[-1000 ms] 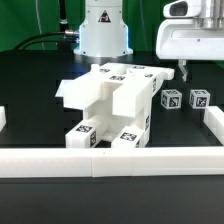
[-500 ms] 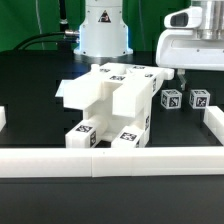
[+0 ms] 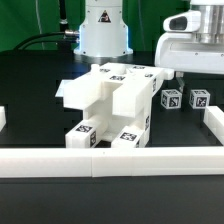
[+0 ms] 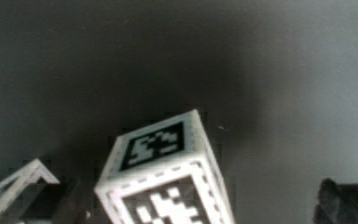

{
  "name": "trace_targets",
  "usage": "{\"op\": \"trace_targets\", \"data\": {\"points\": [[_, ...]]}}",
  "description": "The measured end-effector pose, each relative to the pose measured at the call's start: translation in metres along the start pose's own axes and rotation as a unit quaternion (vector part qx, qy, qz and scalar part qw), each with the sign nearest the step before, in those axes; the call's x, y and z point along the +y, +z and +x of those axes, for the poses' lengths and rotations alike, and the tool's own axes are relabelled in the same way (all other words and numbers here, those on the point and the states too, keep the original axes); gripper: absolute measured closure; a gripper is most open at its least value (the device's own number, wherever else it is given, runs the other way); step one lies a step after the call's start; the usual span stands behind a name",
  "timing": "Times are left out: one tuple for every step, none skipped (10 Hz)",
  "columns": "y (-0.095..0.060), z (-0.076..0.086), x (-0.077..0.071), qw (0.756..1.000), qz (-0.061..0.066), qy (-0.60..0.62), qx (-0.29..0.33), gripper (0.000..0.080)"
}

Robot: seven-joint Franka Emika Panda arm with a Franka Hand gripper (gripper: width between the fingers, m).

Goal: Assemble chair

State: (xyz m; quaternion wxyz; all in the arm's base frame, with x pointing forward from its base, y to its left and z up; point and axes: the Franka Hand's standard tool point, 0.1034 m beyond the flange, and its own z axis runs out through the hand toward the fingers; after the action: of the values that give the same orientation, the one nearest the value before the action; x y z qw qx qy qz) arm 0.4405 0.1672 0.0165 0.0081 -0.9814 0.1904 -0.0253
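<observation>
Presently my gripper (image 3: 179,72) hangs released, fingers (image 4: 354,205) spread and empty, at two o'clock of the chair (image 3: 108,100); two loose blocks (image 3: 172,99) lie at its three o'clock, one of them in the wrist view's lower middle.

Exterior view: robot arm (image 3: 195,45) cut off at the exterior view's right edge; tags on the chair (image 3: 110,105) too small to read. Wrist view: chair block (image 4: 158,175) blurred, cropped by the frame
</observation>
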Motion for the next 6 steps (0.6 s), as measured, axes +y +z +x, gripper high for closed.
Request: {"op": "trace_targets", "data": {"points": [[0.0032,0.0006,0.0039,1.0,-0.003,0.0,-0.001,0.0151],[0.0048,0.0014,0.0065,1.0,-0.005,-0.002,-0.002,0.0151],[0.0052,0.0012,0.0067,1.0,-0.005,-0.002,-0.002,0.0151],[0.0056,0.0008,0.0068,1.0,-0.006,-0.002,-0.002,0.0283],[0.0055,0.0019,0.0074,1.0,-0.006,-0.002,-0.002,0.0283],[0.0054,0.0032,0.0084,1.0,-0.006,-0.001,-0.002,0.0418]]}}
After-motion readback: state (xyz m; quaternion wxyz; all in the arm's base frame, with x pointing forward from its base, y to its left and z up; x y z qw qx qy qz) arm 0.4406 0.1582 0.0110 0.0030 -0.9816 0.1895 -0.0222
